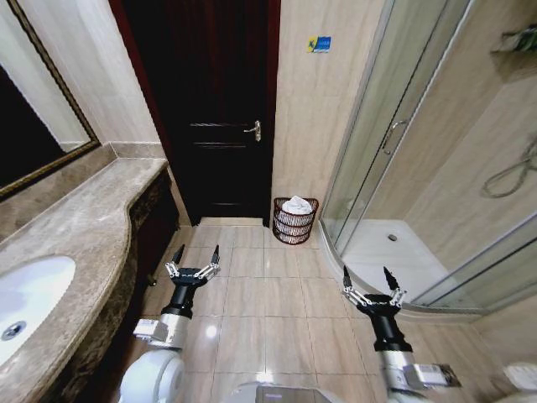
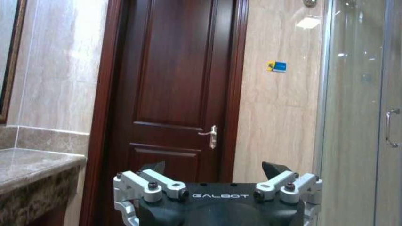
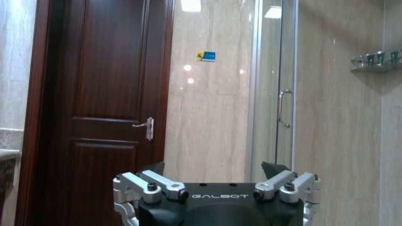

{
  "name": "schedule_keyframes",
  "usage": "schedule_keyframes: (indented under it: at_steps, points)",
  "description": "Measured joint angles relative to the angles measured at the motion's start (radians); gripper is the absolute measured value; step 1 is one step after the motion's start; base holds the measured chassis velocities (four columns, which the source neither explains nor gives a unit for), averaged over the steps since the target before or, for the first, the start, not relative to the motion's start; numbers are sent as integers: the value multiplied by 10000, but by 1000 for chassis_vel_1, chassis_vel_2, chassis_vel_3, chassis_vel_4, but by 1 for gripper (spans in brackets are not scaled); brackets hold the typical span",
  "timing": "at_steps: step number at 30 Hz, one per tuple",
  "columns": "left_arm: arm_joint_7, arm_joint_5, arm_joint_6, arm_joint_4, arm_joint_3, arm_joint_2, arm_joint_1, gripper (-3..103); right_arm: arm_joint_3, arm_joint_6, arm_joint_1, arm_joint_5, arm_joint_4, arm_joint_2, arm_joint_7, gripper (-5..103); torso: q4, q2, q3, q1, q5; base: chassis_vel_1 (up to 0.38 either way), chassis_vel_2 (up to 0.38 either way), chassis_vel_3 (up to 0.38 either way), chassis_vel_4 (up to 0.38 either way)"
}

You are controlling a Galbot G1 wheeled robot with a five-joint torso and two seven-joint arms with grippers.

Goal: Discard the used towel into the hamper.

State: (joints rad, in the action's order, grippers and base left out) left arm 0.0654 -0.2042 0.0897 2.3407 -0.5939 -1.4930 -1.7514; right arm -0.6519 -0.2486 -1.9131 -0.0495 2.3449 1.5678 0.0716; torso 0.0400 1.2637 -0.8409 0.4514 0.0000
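Judgement on the step: the discarding looks already done, since a white towel (image 1: 296, 204) sits bunched in the top of the hamper (image 1: 294, 222), rising a little above its rim, and neither gripper carries anything. What may remain is only to confirm the towel has settled inside; if it had to be pushed lower, the robot would first need to close the gap to the hamper, because both arms are well short of it.

The hamper stands on the tiled floor against the wall, between the dark door (image 1: 220, 109) on its left and the glass shower enclosure (image 1: 394, 134) on its right.

The left gripper (image 1: 196, 255) is held up over the floor, well short of the hamper and to its left, its jaws spread wide and empty. The right gripper (image 1: 369, 278) hangs nearer the robot, to the hamper's right, beside the curved shower base, jaws likewise parted with nothing between them. Both point roughly toward the hamper's wall, well apart from the hamper itself.
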Motion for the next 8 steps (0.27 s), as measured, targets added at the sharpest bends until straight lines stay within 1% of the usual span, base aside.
schedule_keyframes:
  at_steps: [8]
  points:
    - [0, 0, 0, 0, 0, 0, 0, 100, 0, 0, 0, 0, 0, 0, 0, 100, 0, 0, 0, 0, 0, 0, 0, 0, 0]
